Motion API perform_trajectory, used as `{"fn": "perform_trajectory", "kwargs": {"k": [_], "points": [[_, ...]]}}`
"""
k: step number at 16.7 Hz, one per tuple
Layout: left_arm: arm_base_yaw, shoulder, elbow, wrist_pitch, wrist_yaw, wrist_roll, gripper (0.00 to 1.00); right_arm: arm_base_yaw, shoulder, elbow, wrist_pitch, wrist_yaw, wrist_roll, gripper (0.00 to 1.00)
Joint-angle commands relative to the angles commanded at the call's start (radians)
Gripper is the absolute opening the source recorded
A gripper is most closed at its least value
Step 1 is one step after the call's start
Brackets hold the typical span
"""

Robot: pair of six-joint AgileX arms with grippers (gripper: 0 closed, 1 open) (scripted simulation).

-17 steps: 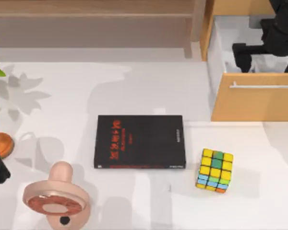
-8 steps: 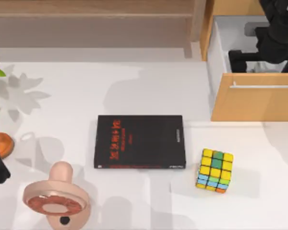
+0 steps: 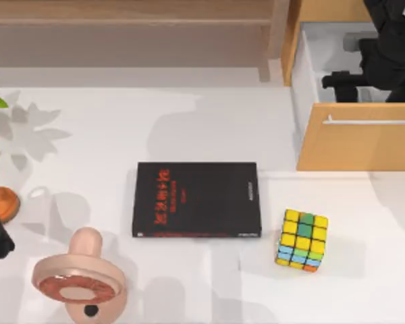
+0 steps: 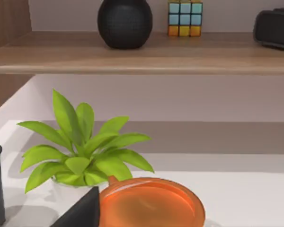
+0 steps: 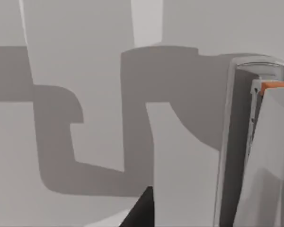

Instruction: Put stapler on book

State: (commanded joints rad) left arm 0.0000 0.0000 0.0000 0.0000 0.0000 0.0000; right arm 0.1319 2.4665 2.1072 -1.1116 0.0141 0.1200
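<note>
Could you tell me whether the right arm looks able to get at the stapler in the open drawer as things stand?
Probably yes: the right gripper is already inside the open drawer from above, and the pale stapler lies close beside it with nothing covering it.

Looks like a home study or living room, rendered. White table [image 3: 189, 135] with a black book [image 3: 196, 200], a puzzle cube [image 3: 302, 239] and a leafy potted plant [image 4: 83, 144]. Wooden shelf [image 4: 142, 52] behind with a round black vase [image 4: 125, 22], and an open wooden drawer [image 3: 358, 135] alongside.
</note>
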Motion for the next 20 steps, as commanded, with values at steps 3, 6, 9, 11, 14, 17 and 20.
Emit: {"fn": "perform_trajectory", "kwargs": {"k": [3, 6, 9, 11, 14, 17, 20], "points": [[0.000, 0.000, 0.000, 0.000, 0.000, 0.000, 1.00, 0.000, 0.000, 0.000, 0.000, 0.000, 0.000, 0.25], [0.000, 0.000, 0.000, 0.000, 0.000, 0.000, 1.00, 0.000, 0.000, 0.000, 0.000, 0.000, 0.000, 0.02], [0.000, 0.000, 0.000, 0.000, 0.000, 0.000, 1.00, 0.000, 0.000, 0.000, 0.000, 0.000, 0.000, 0.00], [0.000, 0.000, 0.000, 0.000, 0.000, 0.000, 1.00, 0.000, 0.000, 0.000, 0.000, 0.000, 0.000, 0.00], [0.000, 0.000, 0.000, 0.000, 0.000, 0.000, 1.00, 0.000, 0.000, 0.000, 0.000, 0.000, 0.000, 0.00], [0.000, 0.000, 0.000, 0.000, 0.000, 0.000, 1.00, 0.001, -0.010, 0.004, -0.006, 0.004, 0.001, 0.00], [0.000, 0.000, 0.000, 0.000, 0.000, 0.000, 1.00, 0.012, -0.063, -0.002, -0.045, 0.037, 0.010, 0.00]]}}
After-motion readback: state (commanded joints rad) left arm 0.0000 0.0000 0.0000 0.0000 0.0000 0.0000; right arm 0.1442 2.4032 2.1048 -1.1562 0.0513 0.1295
